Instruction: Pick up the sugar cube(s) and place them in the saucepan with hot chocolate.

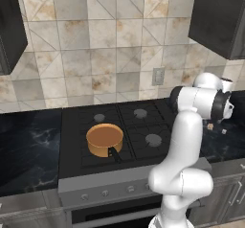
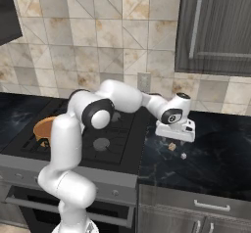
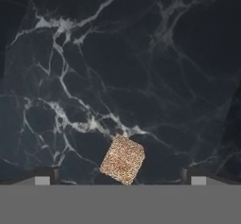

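Hand view: gripper [image 3: 120,180] jaws wide apart, nothing held, straddling brown sugar cube [image 3: 122,159] on dark counter [image 3: 141,68] at 6 o'clock, lined up for grasp. Saucepan [image 1: 104,140] waits on stove [image 1: 143,126], well apart.

The arm rises from the base, bends at a dark elbow joint and extends to the robot's right. The wrist turns the hand downward. The gripper [image 2: 175,140] points straight down, and the hand hangs above the surface without contact. In the hand view, the two dark fingertips [image 3: 41,175] stand far apart at the lower edge. The jaws are fully spread and hold nothing.
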